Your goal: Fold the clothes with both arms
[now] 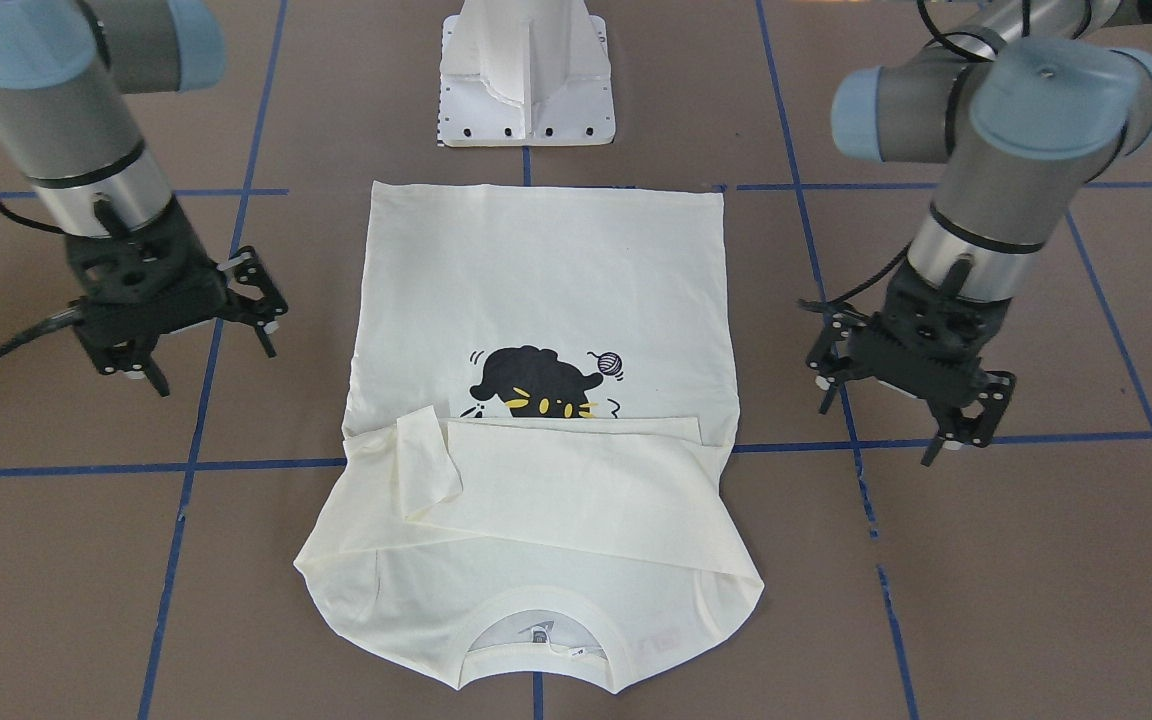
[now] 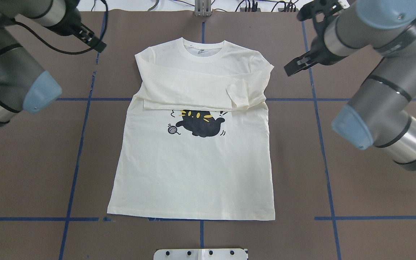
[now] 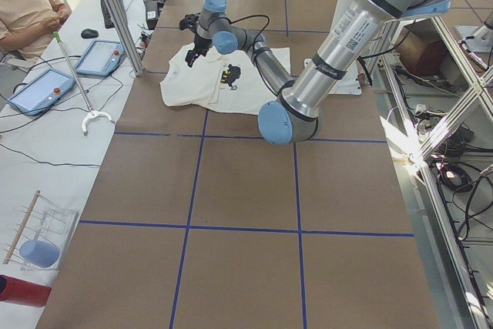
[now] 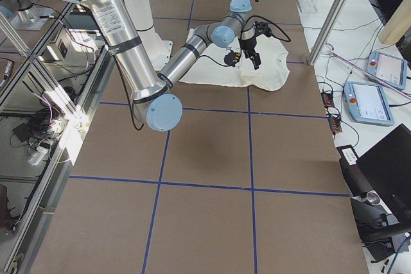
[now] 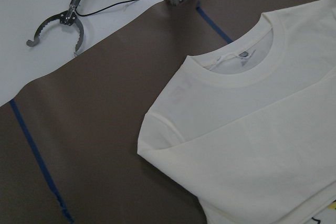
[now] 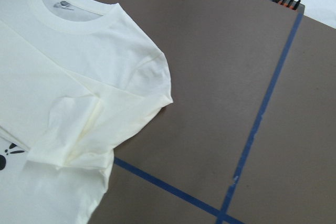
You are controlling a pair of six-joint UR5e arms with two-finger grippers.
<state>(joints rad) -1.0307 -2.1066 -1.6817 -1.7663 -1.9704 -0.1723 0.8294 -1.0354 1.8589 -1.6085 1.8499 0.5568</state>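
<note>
Currently the shirt [image 1: 536, 270] lies flat, print up, between the two grippers, its collar at the end away from the white pedestal [image 1: 526, 80]. Both sleeves [image 1: 576, 490] are folded across the chest and cover part of the cat print [image 1: 536, 385]. The left gripper [image 1: 876, 435] stands beside the shirt, clear of the cloth, fingers spread and holding nothing. The right gripper [image 1: 214, 370] is likewise spread and empty on the opposite side. A brown table [image 1: 1036, 560] lies beneath.
</note>
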